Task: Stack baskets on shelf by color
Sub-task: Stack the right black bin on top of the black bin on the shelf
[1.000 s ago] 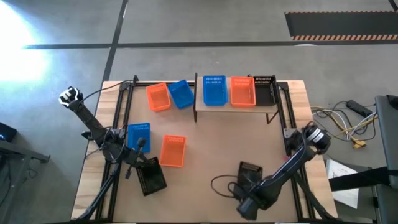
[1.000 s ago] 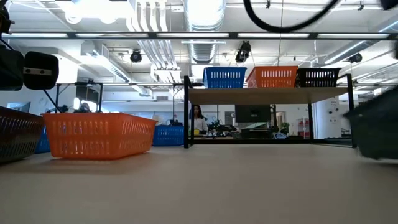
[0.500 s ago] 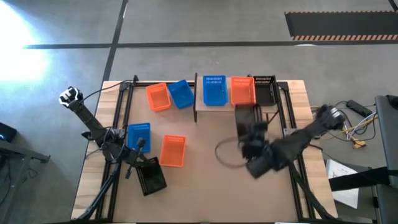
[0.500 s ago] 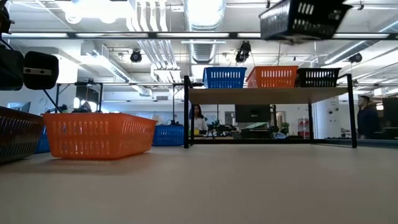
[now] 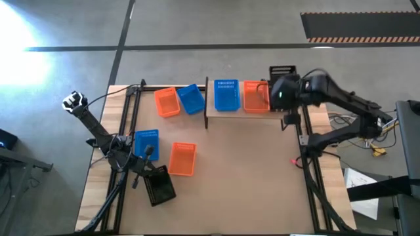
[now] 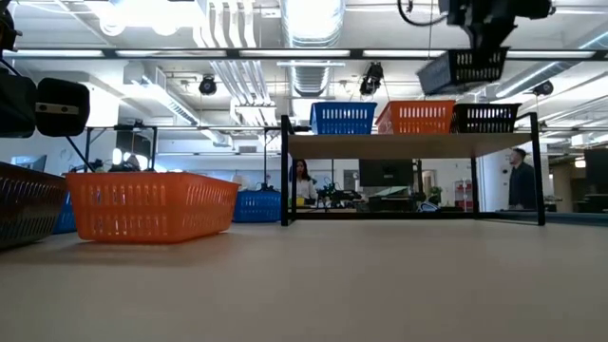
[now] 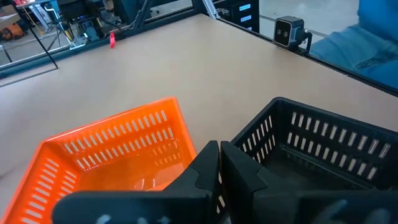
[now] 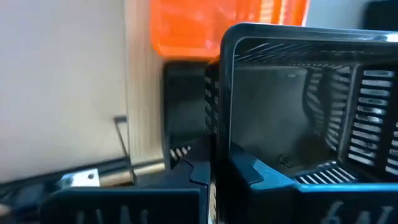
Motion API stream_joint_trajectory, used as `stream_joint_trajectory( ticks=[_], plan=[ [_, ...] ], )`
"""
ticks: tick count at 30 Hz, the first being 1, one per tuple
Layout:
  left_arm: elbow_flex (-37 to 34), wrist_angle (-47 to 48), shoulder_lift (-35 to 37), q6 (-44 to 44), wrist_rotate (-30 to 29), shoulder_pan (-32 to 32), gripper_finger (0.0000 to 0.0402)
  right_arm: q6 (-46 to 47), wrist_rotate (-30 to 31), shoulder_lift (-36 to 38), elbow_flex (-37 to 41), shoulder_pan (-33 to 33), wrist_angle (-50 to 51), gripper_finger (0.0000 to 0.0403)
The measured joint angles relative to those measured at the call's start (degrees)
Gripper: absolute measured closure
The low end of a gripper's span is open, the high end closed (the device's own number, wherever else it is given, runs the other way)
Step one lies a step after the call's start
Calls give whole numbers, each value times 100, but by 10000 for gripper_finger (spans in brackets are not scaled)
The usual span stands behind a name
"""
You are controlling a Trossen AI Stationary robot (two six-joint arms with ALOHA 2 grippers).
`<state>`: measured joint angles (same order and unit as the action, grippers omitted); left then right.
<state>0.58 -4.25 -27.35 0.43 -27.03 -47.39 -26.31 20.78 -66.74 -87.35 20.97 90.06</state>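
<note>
Now, at lower left of the high view, the left gripper [image 5: 146, 152] waits pressed together. At upper right, the right gripper [image 5: 283, 95] pinches a black basket [image 6: 463, 67] over the shelf [image 5: 237, 113], probably above its black one [image 6: 485, 118]; next, lower squarely in.

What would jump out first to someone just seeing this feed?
The right gripper holds a black basket in the air above the shelf's right end, over the black basket already there. More baskets lie loose on the table's left side, where the left gripper waits, shut.
</note>
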Motion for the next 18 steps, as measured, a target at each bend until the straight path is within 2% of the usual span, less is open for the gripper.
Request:
stream_joint_trajectory(
  ticks=[3,6,9,18],
  plan=[
    [-1,0,0,0,0,0,402,-544,-348,-80,14,689,-28,394],
    [-1,0,0,1,0,0,402,-933,-663,-217,47,1034,-37,394],
    [0,0,0,2,0,2,402,-1037,-1073,-330,94,1139,-35,394],
    [-2,0,0,0,0,2,402,-670,-1093,-422,305,1133,-23,394]
  ],
)
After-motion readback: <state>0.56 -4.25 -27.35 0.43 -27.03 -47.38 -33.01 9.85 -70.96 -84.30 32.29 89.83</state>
